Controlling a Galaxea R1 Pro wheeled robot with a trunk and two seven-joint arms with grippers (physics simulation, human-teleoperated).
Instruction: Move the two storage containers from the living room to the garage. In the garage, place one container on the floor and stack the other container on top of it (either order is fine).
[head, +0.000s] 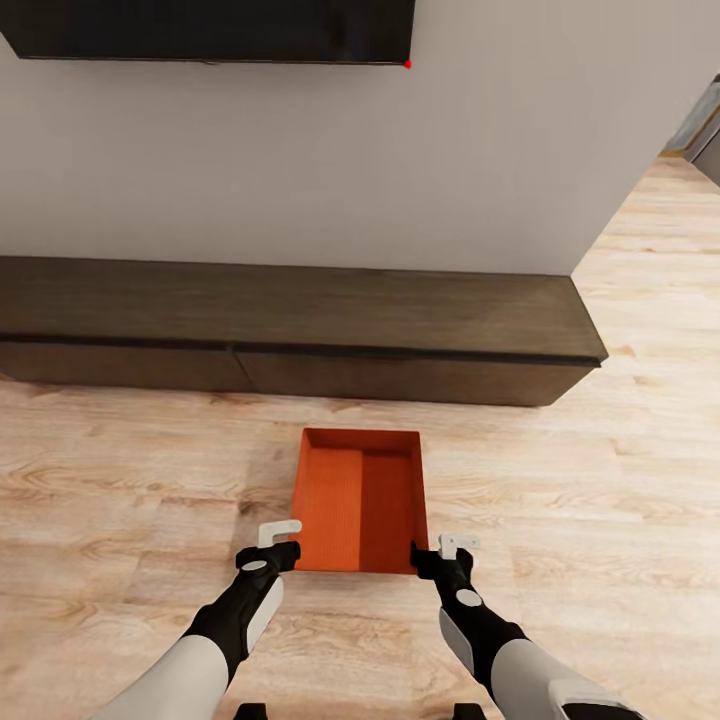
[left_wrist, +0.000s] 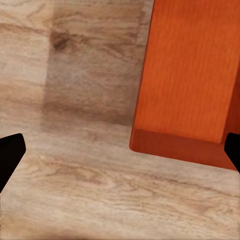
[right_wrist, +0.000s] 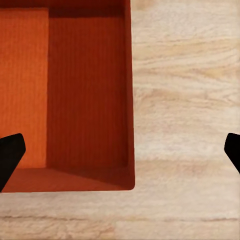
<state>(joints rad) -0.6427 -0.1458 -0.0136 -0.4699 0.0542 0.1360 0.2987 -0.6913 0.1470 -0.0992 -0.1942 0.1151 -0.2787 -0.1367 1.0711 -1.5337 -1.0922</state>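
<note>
Storage container (head: 345, 495): orange-red, fine ribbed texture inside, one half shadowed darker. Floor (head: 120, 480): light wood planks with brown grain. Low TV cabinet (head: 300, 310): dark brown; wall pale grey; TV (head: 210, 28) black.

place: home living room | floor: light wood planks (head: 120, 480) | wall: plain pale, black TV (head: 210, 28) mounted high | furniture: long low dark cabinet (head: 300, 330) under it | right: opening toward another room

pale grey forearms, black wrists, white-tipped grippers (black fingertips (left_wrist: 10, 155) seen close up).
</note>
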